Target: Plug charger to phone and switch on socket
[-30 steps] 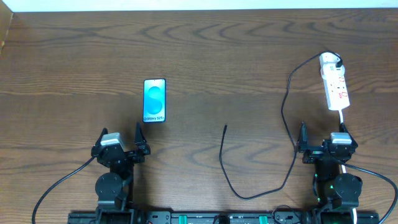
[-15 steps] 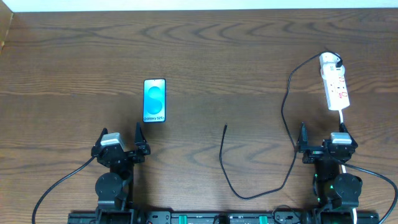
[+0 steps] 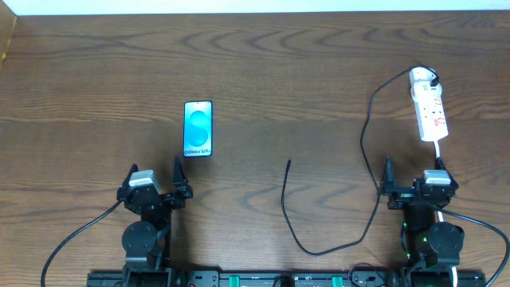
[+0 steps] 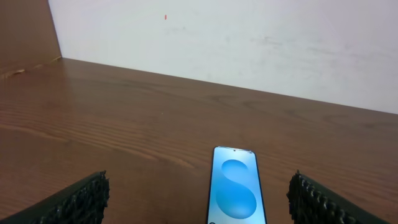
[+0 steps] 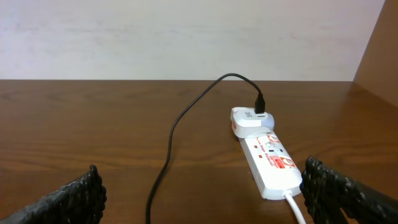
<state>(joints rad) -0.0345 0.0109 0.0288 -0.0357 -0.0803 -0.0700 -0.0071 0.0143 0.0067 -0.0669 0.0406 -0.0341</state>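
Note:
The phone (image 3: 198,128) lies flat on the table left of centre, blue screen up; it also shows in the left wrist view (image 4: 235,188), just ahead between the fingers. The charger (image 3: 365,151) runs from a white adapter (image 3: 423,77) plugged into the far end of the socket (image 3: 430,112), loops near the front edge, and ends at a free plug tip (image 3: 288,163) mid-table. In the right wrist view the socket (image 5: 268,163) and charger (image 5: 186,118) lie ahead. My left gripper (image 3: 154,185) and right gripper (image 3: 413,182) stand open and empty near the front edge.
A pale wall (image 4: 249,43) borders the table's far edge. The socket's white cord (image 5: 297,209) trails toward my right arm's base. A wooden side panel (image 5: 379,50) rises at the right, another (image 4: 25,31) at the left.

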